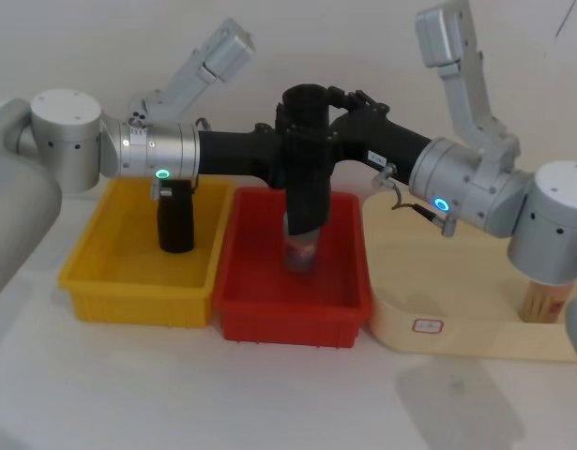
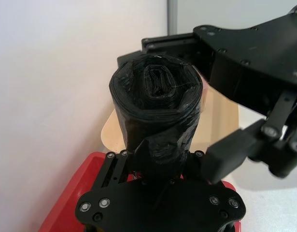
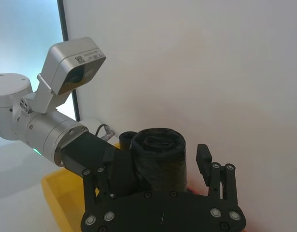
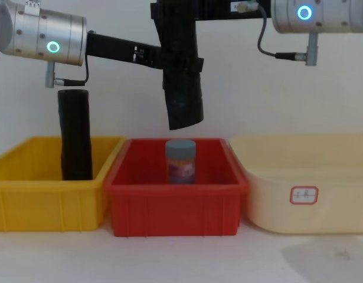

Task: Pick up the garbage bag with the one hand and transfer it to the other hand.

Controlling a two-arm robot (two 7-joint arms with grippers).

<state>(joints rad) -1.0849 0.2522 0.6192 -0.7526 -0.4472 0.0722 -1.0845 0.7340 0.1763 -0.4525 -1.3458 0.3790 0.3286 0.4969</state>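
Note:
The garbage bag (image 1: 305,192) (image 4: 184,100), a black crinkly roll, hangs upright above the red bin (image 1: 269,323). My left gripper (image 1: 296,155) (image 4: 176,62), on the green-ringed arm, reaches in from the left and is shut on the roll's middle; in the left wrist view its fingers (image 2: 123,159) press the garbage bag (image 2: 158,106). From the right, my blue-ringed right gripper (image 1: 311,101) (image 3: 160,151) straddles the roll's upper end. It is open, with a gap between one of its fingers (image 3: 203,157) and the garbage bag (image 3: 160,162).
A tall smooth black cylinder (image 1: 175,220) (image 4: 75,135) stands in the yellow bin (image 1: 129,291) at the left. A small can (image 1: 302,253) (image 4: 181,160) stands in the red bin under the roll. A beige tray (image 1: 457,323) lies at the right.

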